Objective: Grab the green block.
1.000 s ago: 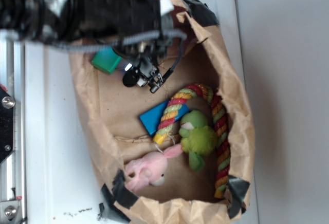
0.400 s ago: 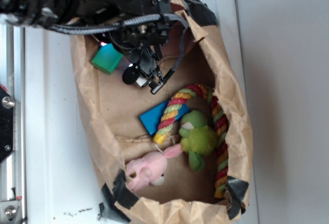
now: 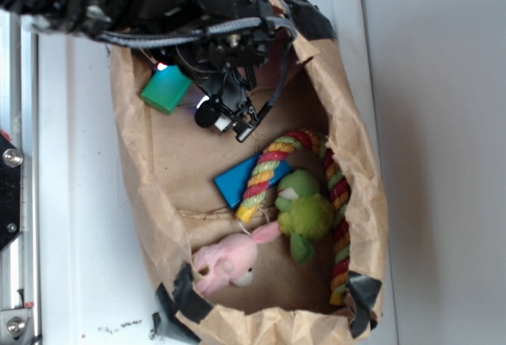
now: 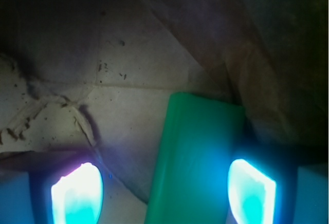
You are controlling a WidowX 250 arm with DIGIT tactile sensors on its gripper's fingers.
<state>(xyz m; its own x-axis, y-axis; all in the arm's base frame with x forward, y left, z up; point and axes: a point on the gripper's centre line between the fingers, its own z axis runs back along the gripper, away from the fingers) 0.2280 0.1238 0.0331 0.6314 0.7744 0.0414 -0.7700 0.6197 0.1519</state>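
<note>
The green block (image 3: 164, 90) lies flat in the upper left corner of the brown paper bag (image 3: 134, 179). In the wrist view the green block (image 4: 198, 157) stands between my two glowing fingertips, close to the right fingertip (image 4: 252, 193) and well apart from the left one (image 4: 77, 196). My gripper (image 4: 164, 196) is open and straddles the block. In the exterior view the gripper (image 3: 180, 84) is partly in view below the black arm, just over the block's right end.
On the bag floor lie a blue block (image 3: 236, 180), a striped rope toy (image 3: 265, 172), a lime-green plush (image 3: 304, 214) and a pink plush rabbit (image 3: 225, 262). The bag's crumpled walls rise close around the block (image 4: 257, 54).
The arm has shifted a little to the right and settled over the green block, whose left part now shows more. The toys and the blue block have not moved.
</note>
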